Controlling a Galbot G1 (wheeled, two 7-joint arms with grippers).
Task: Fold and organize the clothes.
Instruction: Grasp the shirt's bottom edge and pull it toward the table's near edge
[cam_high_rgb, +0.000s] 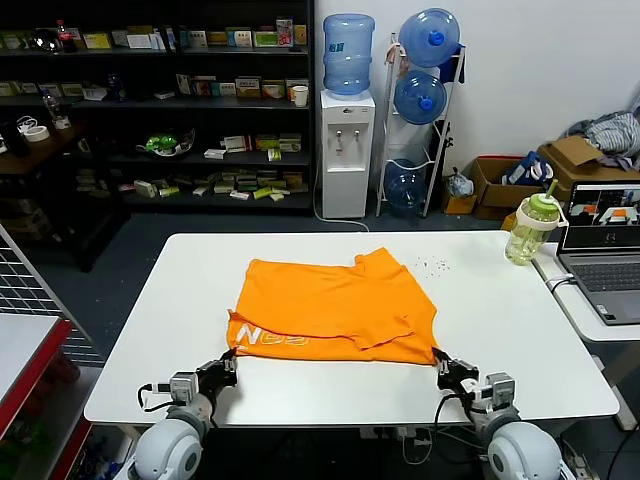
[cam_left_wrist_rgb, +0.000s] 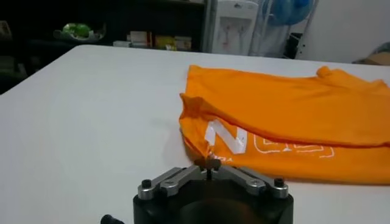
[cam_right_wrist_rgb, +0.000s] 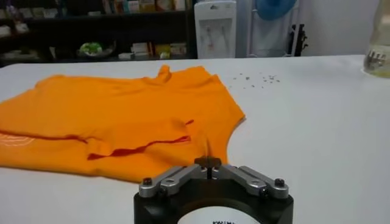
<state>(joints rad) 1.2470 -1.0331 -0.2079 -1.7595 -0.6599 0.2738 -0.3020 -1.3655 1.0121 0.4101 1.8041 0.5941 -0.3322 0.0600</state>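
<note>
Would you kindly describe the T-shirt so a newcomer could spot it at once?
On the white table, the T-shirt lies partly folded near the middle. It is the only bright orange item, with white lettering at its left corner.

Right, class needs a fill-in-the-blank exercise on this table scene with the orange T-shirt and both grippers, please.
1. The T-shirt lying on the white table is bright ____.
2. The lettering printed on the T-shirt is ____.
3. The left gripper and the right gripper both sit at the T-shirt's ____ edge, the one closest to the robot.
4. The green-lidded bottle stands on the table's ____ side, next to the laptop.

Missing words: orange; white; near; right
</note>
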